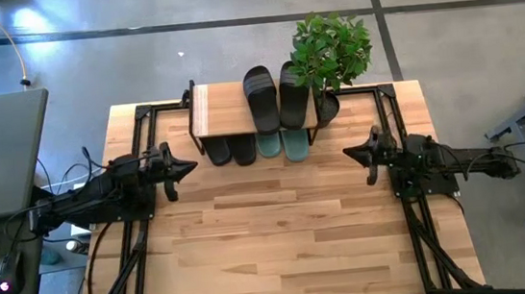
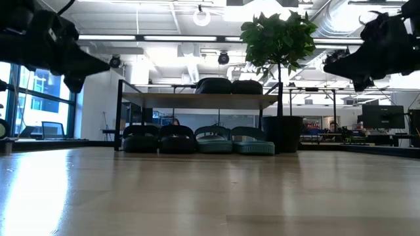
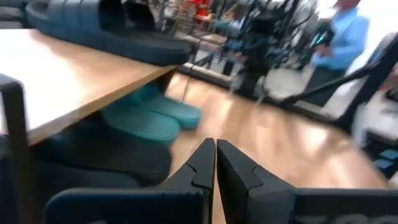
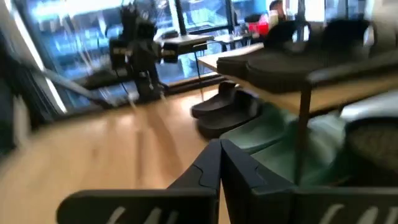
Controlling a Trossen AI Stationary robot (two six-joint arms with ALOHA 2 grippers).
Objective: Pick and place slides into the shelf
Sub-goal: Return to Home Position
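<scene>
The shelf (image 1: 225,107) stands at the table's far edge. A black pair of slides (image 1: 277,95) lies on its plank top. Under it, on the table, rest another black pair (image 1: 230,150) and a sage-green pair (image 1: 283,145), toes sticking out toward the near side. My left gripper (image 1: 191,167) is shut and empty, level, left of the shelf's front. My right gripper (image 1: 348,151) is shut and empty, level, right of it. In the low view the lower pairs (image 2: 197,139) sit side by side beneath the plank (image 2: 197,99).
A potted plant (image 1: 329,54) stands at the shelf's right end. A grey desk with a mouse (image 1: 5,286) sits left of the table. A person in a blue shirt (image 3: 345,31) shows in the room beyond. The table's near half (image 1: 282,251) is bare wood.
</scene>
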